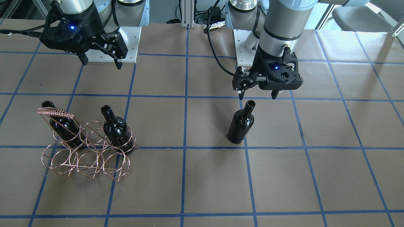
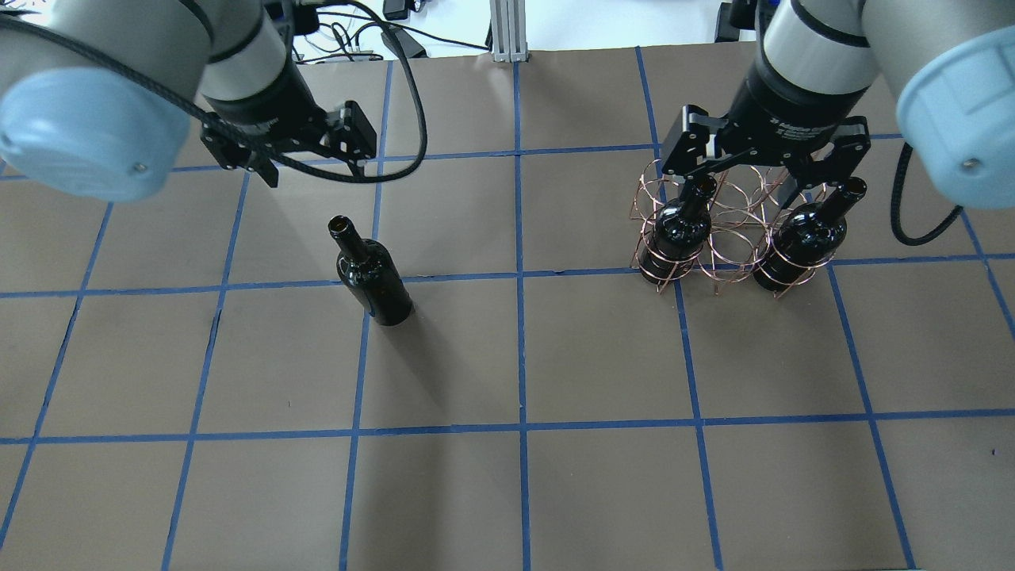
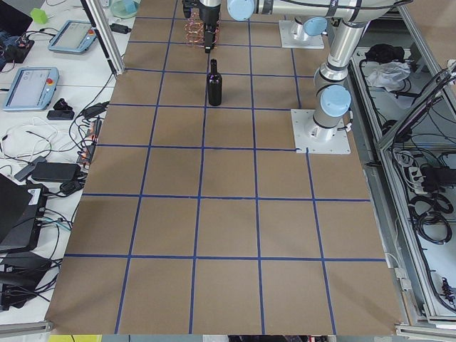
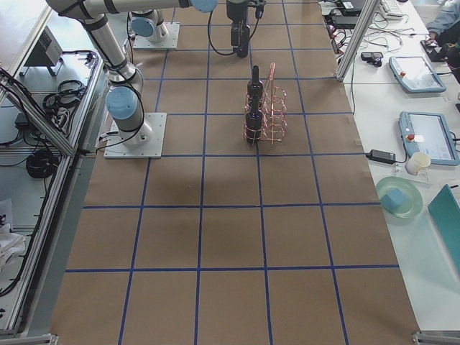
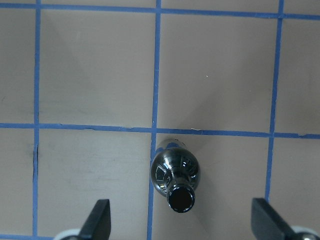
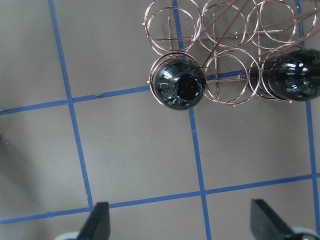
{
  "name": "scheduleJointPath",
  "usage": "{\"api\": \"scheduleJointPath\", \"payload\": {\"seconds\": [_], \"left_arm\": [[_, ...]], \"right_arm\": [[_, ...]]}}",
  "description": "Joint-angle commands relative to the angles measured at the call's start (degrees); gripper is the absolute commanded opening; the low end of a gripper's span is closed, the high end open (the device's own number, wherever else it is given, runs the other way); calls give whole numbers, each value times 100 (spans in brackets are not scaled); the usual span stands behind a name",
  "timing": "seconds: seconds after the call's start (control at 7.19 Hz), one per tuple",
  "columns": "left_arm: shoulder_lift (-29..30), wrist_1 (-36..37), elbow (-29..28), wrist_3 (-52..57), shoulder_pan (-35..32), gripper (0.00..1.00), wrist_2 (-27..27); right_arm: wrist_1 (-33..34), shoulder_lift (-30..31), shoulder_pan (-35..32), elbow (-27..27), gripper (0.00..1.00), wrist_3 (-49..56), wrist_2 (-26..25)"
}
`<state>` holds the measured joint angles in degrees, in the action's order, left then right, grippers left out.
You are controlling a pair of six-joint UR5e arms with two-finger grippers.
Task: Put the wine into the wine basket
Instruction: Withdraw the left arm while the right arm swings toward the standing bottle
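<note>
- Okay, the step in hand reads as the pick: the left gripper (image 1: 257,94) hangs above the loose wine bottle (image 1: 241,124), fingers spread wide, nothing held.
- Wine bottle stands upright and alone on the brown table (image 1: 221,189), well apart from the wine basket (image 1: 88,151) on the robot's right side.
- Right gripper (image 1: 101,63) is also wide and empty, up high on the robot's side of the basket.
- Basket already carries the handle-side bottle (image 1: 64,126) and the other racked bottle (image 1: 116,129).
- To do it well, probably: centre the neck between the fingers, drop past the lip, and close under it so the glossy glass can't slide. Then lift straight up without tilting.
- In the front view the gripper looks set a little toward the robot base from the mouth, so a small forward shift is likely needed before descent.
- Only the left wrist view shows the bottle mouth (image 5: 181,198) about midway sideways between the fingertips (image 5: 98,217).
- The right wrist view shows ring use. Bottles fill both end rings of one row, the middle ring (image 6: 232,75) is empty, and the other row is empty.
- Side views are too small to judge the fingers.
</note>
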<state>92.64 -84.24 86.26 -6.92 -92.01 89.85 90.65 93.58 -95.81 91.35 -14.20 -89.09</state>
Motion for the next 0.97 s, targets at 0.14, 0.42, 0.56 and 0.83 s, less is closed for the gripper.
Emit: {"api": "scheduleJointPath", "payload": {"seconds": [0.14, 0.42, 0.56, 0.83], "left_arm": [[166, -76, -241, 530, 1322, 100, -267], [254, 153, -215, 770, 1964, 100, -222], [254, 162, -215, 771, 2176, 100, -179], [193, 83, -198, 728, 2345, 100, -170]], "right_arm": [[311, -356, -901, -100, 100, -801, -3], [682, -656, -1674, -256, 100, -1739, -46], [665, -822, -1965, -510, 100, -2240, -55], [726, -1383, -2537, -1142, 100, -3294, -29]]}}
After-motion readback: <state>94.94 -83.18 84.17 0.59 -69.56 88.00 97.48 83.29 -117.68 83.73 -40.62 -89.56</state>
